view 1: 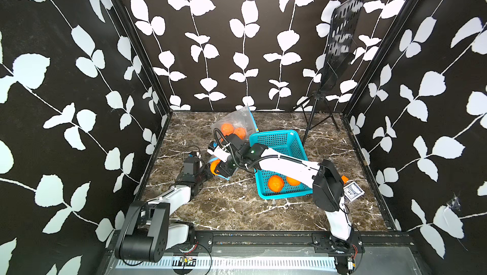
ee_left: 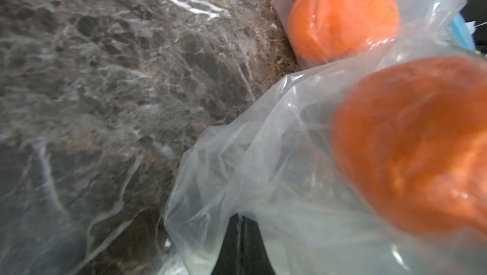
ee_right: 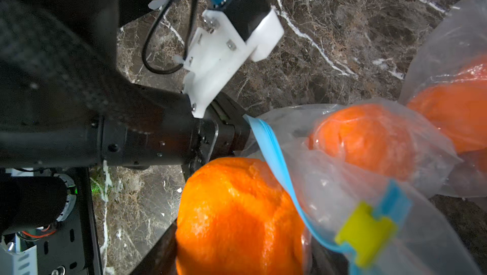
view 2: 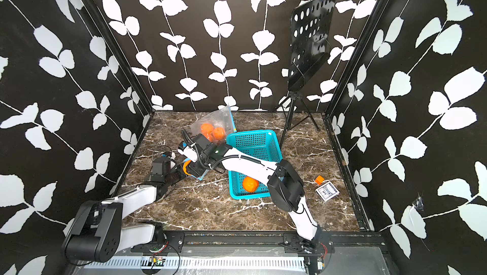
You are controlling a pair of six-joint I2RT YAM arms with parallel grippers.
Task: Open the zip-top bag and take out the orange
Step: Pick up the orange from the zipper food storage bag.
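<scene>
Right wrist: right gripper (ee_right: 241,255) clamps the orange (ee_right: 237,215) at the zip-top bag (ee_right: 329,189) mouth, left gripper (ee_right: 243,132) pinches the rim just beside it; withdraw straight, hold the rim taut.

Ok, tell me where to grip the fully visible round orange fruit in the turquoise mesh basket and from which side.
Probably from straight above, pinching across the round orange fruit's widest middle. The turquoise mesh basket's walls block sideways approaches, and a second orange lies close beside it, partly under the right arm, so only its top is open.
</scene>
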